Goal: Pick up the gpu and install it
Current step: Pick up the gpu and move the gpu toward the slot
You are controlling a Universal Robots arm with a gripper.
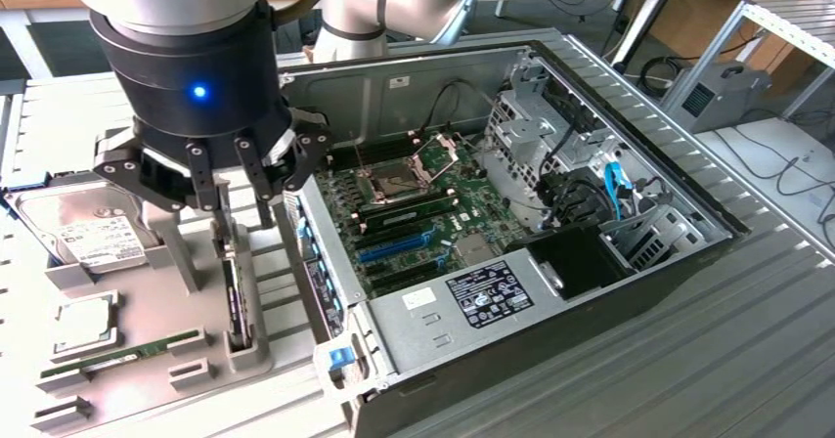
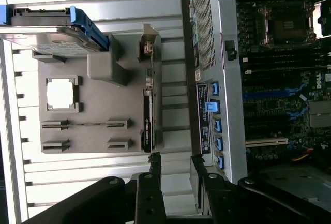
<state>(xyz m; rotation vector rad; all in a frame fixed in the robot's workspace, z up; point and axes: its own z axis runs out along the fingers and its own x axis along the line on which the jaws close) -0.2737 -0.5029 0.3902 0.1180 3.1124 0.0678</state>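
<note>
Wrist view: the gripper (image 2: 176, 163) is partly open and holds nothing. The gpu (image 2: 148, 125) stands on its edge in the gray tray (image 2: 103, 105), beside the open computer case (image 2: 217, 38). In the exterior view, the gripper hangs just above the gpu.

White lettering (image 2: 321, 80) on the motherboard (image 2: 279, 53) looks like DELL. In the exterior view, the black sticker (image 1: 487, 292) at 5 o'clock and the hard drive's white label (image 1: 98, 240) at 9 o'clock carry print too small to read.
</note>
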